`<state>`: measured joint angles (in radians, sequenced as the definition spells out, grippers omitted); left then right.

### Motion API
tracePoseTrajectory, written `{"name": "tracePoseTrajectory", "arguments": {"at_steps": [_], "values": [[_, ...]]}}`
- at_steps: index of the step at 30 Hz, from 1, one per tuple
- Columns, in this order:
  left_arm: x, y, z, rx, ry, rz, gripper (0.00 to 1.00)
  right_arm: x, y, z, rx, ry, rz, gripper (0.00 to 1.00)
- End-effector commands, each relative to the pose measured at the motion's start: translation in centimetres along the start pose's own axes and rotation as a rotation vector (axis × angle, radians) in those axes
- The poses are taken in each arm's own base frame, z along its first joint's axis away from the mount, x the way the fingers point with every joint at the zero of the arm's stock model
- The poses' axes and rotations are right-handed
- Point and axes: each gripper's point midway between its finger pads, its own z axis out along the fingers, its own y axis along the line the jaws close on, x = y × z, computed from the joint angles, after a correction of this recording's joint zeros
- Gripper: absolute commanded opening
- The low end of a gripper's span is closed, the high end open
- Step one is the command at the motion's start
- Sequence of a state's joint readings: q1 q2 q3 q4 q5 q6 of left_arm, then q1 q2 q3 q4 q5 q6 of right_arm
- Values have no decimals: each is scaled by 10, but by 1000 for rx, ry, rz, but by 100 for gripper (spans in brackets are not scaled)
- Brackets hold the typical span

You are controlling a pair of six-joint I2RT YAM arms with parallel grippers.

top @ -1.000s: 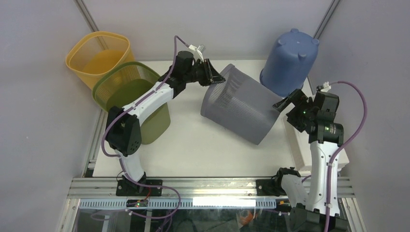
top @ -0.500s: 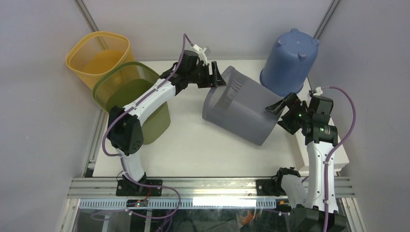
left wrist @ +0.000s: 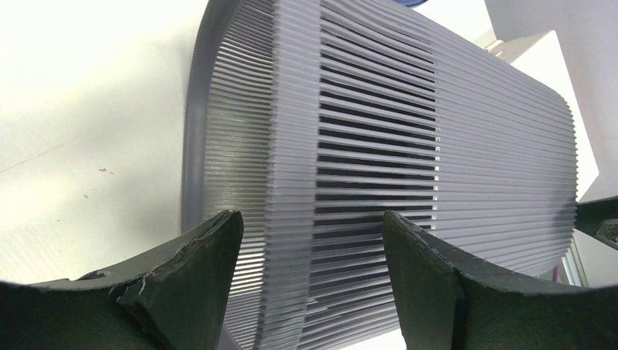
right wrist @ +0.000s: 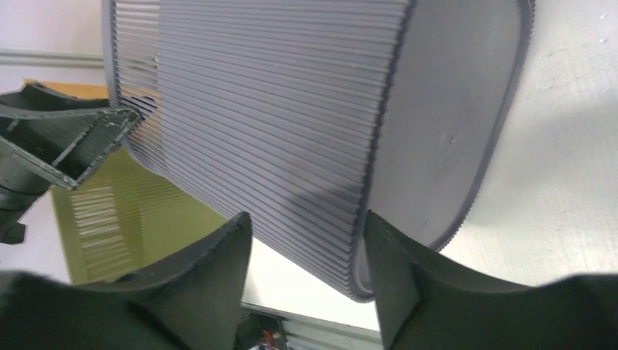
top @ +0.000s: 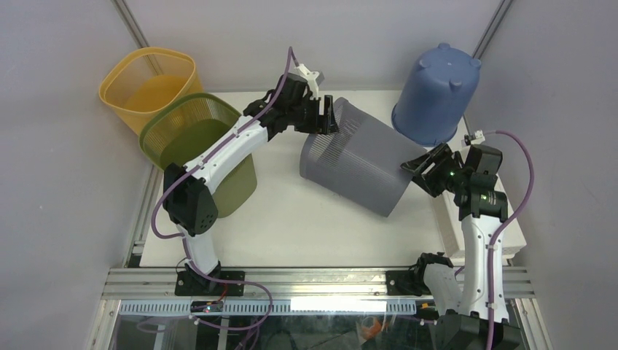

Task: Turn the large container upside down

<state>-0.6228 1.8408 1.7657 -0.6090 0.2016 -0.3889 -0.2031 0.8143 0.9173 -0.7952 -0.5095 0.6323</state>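
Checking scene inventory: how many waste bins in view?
4: yellow mesh bin far left; green mesh bin just in front of it; grey slatted bin tipped on its side mid-table; blue bin upside down, far right. No others visible.

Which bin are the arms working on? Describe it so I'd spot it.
Find the white table and look at its middle: the grey slatted bin. It alone lies on its side; the blue bin stands upside down behind it, and the green basket and the yellow basket stand upright at the left.
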Motion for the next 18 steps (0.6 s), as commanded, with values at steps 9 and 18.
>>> {"name": "tracePoseTrajectory", "arguments": {"at_steps": [9,18], "values": [[-18,1,-20,-97,-58,124,86,-5,23,-3,-121,-30,-35,32],[-48,8,-44,-217,-136,208,89,-2,14,2,-101,-24,-29,32]]}}
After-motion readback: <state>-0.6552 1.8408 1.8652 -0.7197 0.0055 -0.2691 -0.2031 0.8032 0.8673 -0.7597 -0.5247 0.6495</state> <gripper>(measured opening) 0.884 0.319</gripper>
